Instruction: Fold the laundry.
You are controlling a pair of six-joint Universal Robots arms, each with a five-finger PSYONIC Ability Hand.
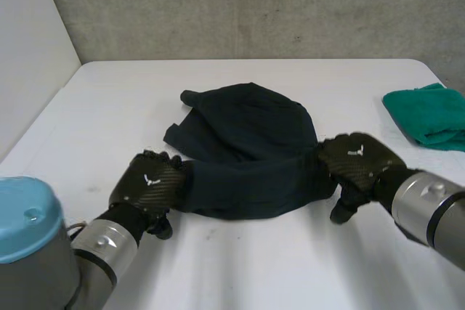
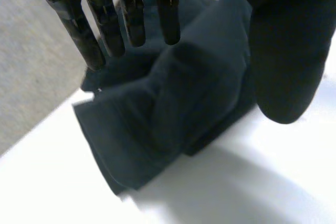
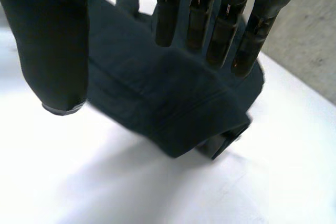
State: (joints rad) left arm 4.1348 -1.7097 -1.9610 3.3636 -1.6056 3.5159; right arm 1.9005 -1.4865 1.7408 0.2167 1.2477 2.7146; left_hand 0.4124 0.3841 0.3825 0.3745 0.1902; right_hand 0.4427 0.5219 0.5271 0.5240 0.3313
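a dark garment (image 1: pixel 247 143) lies bunched in the middle of the white table (image 1: pixel 276 266), its near edge folded into a band. the left hand (image 1: pixel 149 183) is at the band's left end and the right hand (image 1: pixel 356 161) at its right end, both with straight fingers and spread thumbs, gripping nothing. a green cloth (image 1: pixel 429 115) lies at the table's right edge.

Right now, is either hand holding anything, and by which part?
Nothing is held. The left hand and right hand sit at opposite ends of the near fold of the dark garment, fingers straight and thumbs apart in both wrist views.

Black carbon-weave left robot hand (image 1: pixel 149 183) and right robot hand (image 1: pixel 360 159), white marks (image 1: pixel 150 178), grey wrists (image 1: pixel 109 241), light-blue cap (image 1: pixel 25 212).
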